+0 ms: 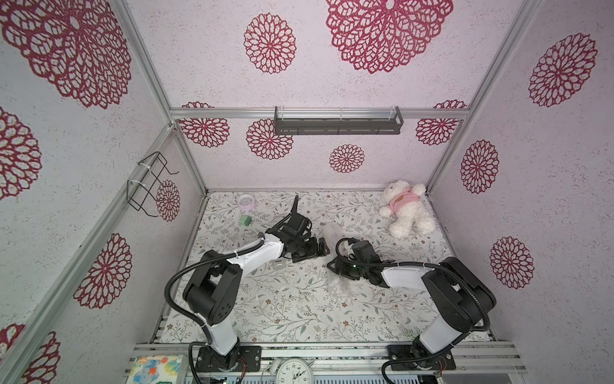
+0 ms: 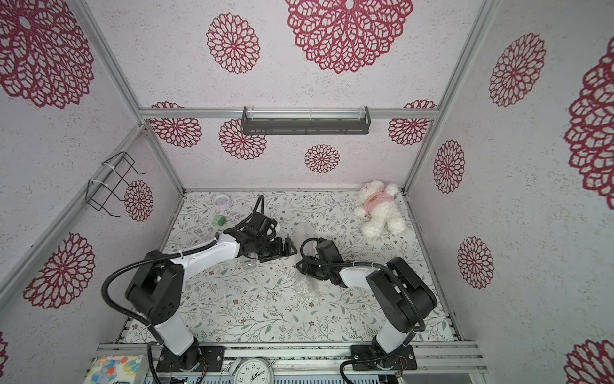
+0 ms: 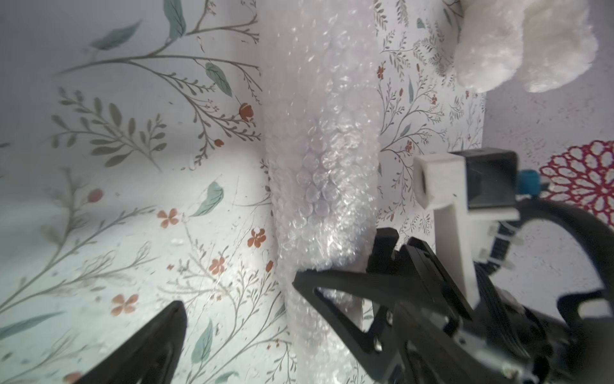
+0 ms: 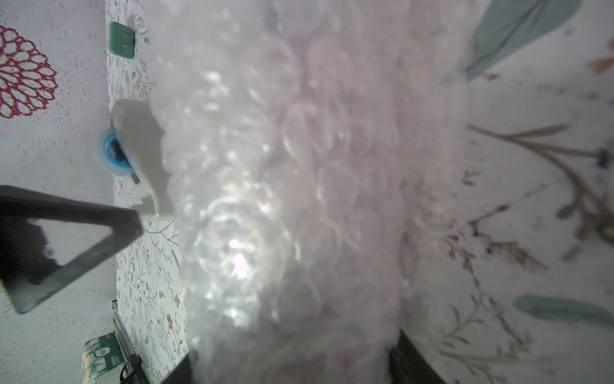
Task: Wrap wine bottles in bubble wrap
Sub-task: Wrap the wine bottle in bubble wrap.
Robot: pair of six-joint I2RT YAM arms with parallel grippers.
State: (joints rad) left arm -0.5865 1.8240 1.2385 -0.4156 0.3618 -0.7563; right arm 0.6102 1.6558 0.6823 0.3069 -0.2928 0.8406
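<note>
Your right gripper [image 1: 335, 264] is clamped on the wrap [image 1: 339, 287]. In the right wrist view its two dark fingers [image 4: 410, 360] press against either side of the roll, with bubbles bulging between them.

The wrap is a whitish, crinkly rolled tube lying flat on the table [image 1: 282, 309]. It runs straight through those jaws. One end sticks out on their near side, towards the arm bases, and the other on their far side, towards the back wall.

You cannot make out the bottle. Only a faint purplish tint shows through the bubbles between the right jaws, and whether the bottle is inside cannot be told.

Your left gripper [image 1: 320, 247] stands with its jaws wide apart and nothing between them. Its tips are just beside the tube, along the stretch on the far side of the right jaws and close to the right gripper's fingers. In the left wrist view one left finger [image 3: 159, 339] has bare table between it and the tube.

The tape dispenser [image 1: 278, 265] sits on the table behind the left jaws, under that wrist. A green block [image 1: 245, 220] lies well apart from them, further back. The teddy bear [image 1: 407, 207] lies well beyond the right jaws, in the table's back corner.
</note>
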